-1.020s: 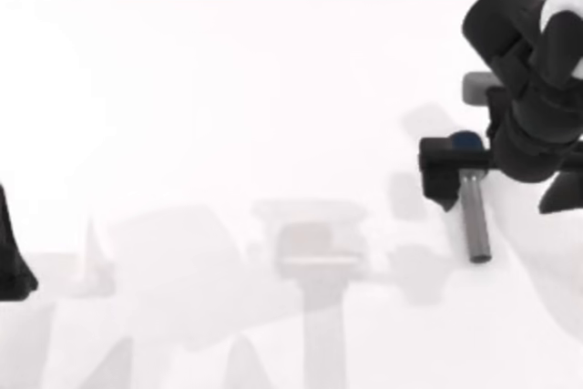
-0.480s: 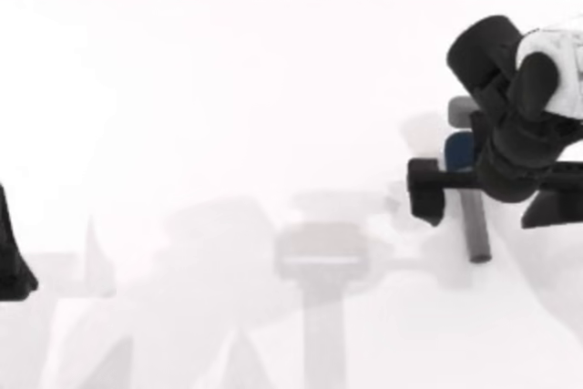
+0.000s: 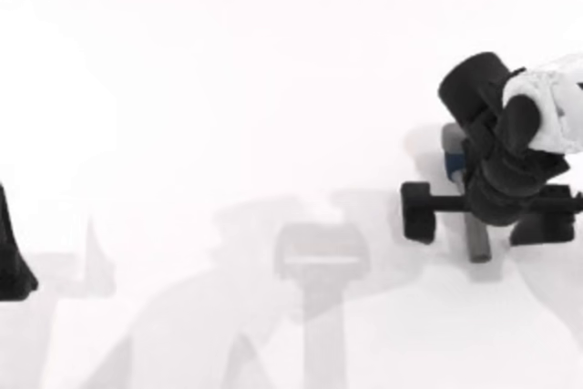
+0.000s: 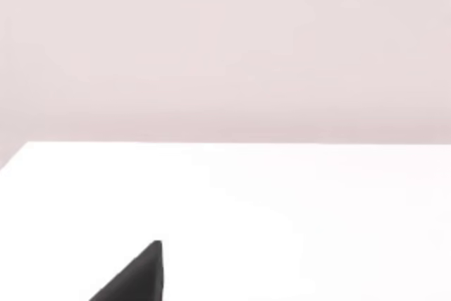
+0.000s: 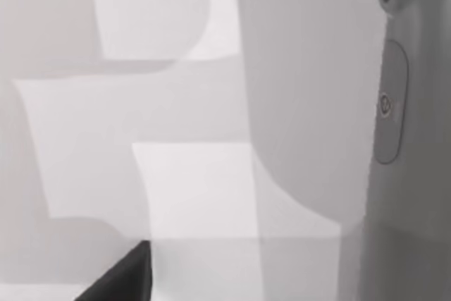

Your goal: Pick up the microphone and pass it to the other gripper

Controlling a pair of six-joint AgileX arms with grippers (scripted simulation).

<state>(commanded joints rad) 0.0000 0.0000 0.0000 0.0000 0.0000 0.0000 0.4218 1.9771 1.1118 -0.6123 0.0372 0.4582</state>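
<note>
Microphone [image 3: 475, 241]: it lies flat on the table at the top view's right side, handle pointing toward the near edge. Only the lower end of the grey handle and a sliver of the dark-blue head [image 3: 453, 164] peek out; the right arm covers the middle. In the right wrist view the grey handle [image 5: 405, 174] fills one side of the picture, very close to the camera, with an oval button panel on it.

Right gripper [image 3: 483, 209]: it hangs directly over the microphone's handle, pointing down. Its two black fingers stand spread wide, one [image 3: 417, 212] on the left of the handle and one [image 3: 544, 223] on the right, both clear of it. The handle sits in the gap between them, nearer the right-hand finger. One dark pointed fingertip [image 5: 123, 276] pokes into the corner of the right wrist view, apart from the handle.

Right arm [image 3: 547, 111]: black-and-white, coming in from the right edge of the table above the microphone's head.

Left gripper [image 3: 11, 257]: parked at the far left edge of the top view, well apart from the microphone; only a dark sliver shows. The left wrist view catches one black fingertip [image 4: 134, 276] over bare table, so I cannot tell how its jaws stand.

Table [image 3: 228, 88]: pale white, crossed by soft grey shadows of the arms.
</note>
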